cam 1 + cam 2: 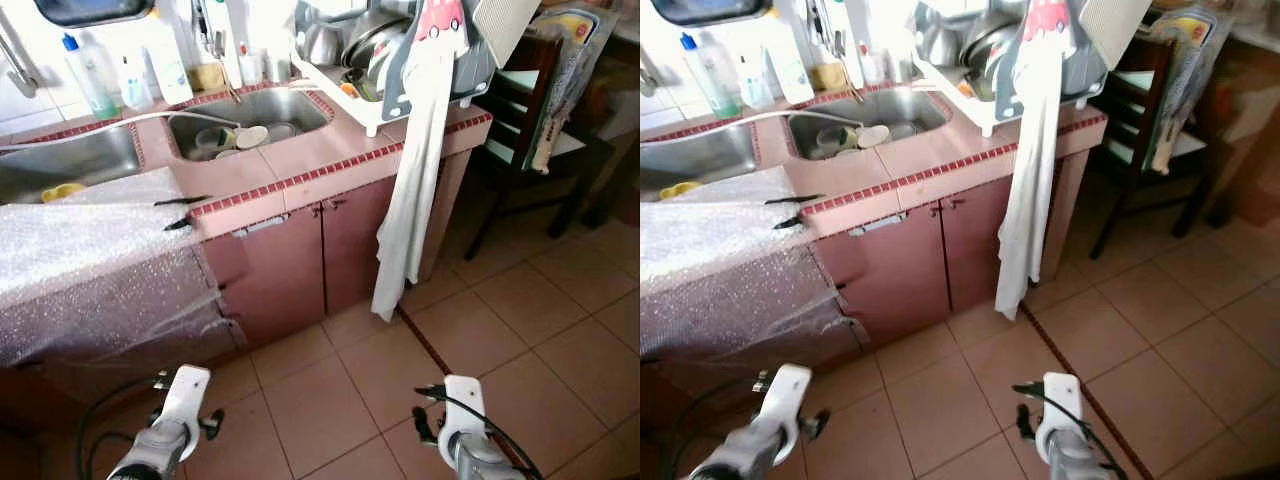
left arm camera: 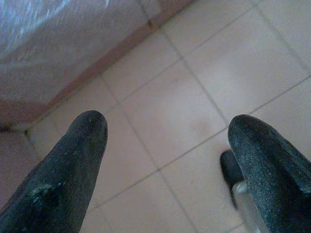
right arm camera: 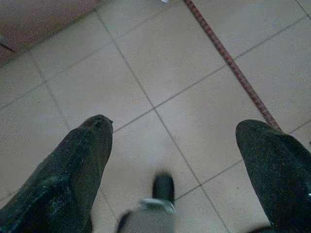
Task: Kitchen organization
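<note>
A: Status on the arms?

B: Both hanging low over the floor tiles (image 1: 330,390). Left gripper (image 2: 167,141) is pointing at the floor near the cabinet base, fingers spread wide, holding nothing. Right gripper (image 3: 175,141) same: wide apart, empty, hanging beside the dark red tile strip (image 3: 228,63).

A: Where's the kitchen stuff?

B: Up on the pink worktop (image 1: 300,160). Dishes (image 1: 235,138) are sitting in the sink (image 1: 290,105), bottles (image 1: 90,80) standing behind it, dish rack (image 1: 390,60) sitting at the worktop's right end with a white cloth (image 1: 410,200) hanging off it. Bubble wrap (image 1: 80,250) is draping over the left part.
</note>
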